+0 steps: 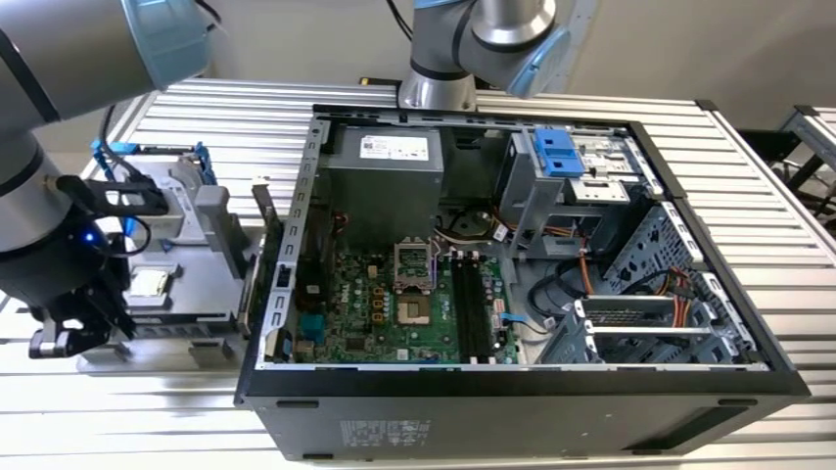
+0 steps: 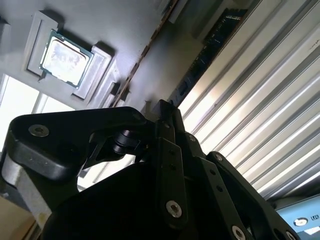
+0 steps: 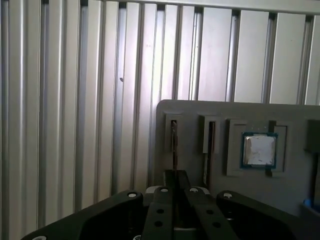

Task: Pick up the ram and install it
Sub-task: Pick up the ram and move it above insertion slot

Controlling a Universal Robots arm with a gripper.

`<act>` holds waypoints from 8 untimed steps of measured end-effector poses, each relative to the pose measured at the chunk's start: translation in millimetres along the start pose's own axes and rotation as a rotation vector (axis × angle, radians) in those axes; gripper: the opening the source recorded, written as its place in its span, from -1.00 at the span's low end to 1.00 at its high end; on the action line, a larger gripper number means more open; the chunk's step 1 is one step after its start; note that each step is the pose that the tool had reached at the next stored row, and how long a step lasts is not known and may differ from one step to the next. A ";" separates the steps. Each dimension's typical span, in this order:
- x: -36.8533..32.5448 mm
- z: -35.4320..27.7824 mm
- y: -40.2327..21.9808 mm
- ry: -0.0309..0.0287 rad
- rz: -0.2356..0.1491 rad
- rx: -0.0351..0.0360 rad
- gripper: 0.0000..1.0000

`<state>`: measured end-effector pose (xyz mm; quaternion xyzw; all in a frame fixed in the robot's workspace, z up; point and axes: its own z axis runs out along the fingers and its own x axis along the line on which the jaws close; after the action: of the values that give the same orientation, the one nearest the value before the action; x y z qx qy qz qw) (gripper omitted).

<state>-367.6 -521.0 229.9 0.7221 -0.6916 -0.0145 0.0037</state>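
The ram [image 3: 173,145] stands on its long edge in the outermost slot of a grey holder tray [image 3: 200,112]. Its long axis runs parallel to the ribs of the aluminium table [image 3: 75,125]. In the second wrist view its dark green face shows beside the ribbed surface. One end points toward the tray's rounded corner, and the other meets the gripper [image 3: 175,176], which sits in line with the board. I cannot tell whether the gripper is clamped on the ram or apart. A second slot [image 3: 210,142] lies just beside the ram, with the square processor chip [image 3: 259,150] in its recess beyond. In the exterior view the open computer case [image 1: 523,377] stands to the tray's right.
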 end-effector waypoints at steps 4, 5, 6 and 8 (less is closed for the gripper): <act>-0.1 -4.1 0.1 -0.0015 0.014 0.0003 -1.00; -0.1 -5.1 0.1 -0.0019 0.019 0.0004 -1.00; -0.1 -6.2 0.1 -0.0023 0.024 0.0005 -1.00; -0.1 -8.3 0.2 -0.0032 0.035 0.0007 -1.00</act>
<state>-367.6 -521.0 238.3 0.7097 -0.7043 -0.0153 0.0027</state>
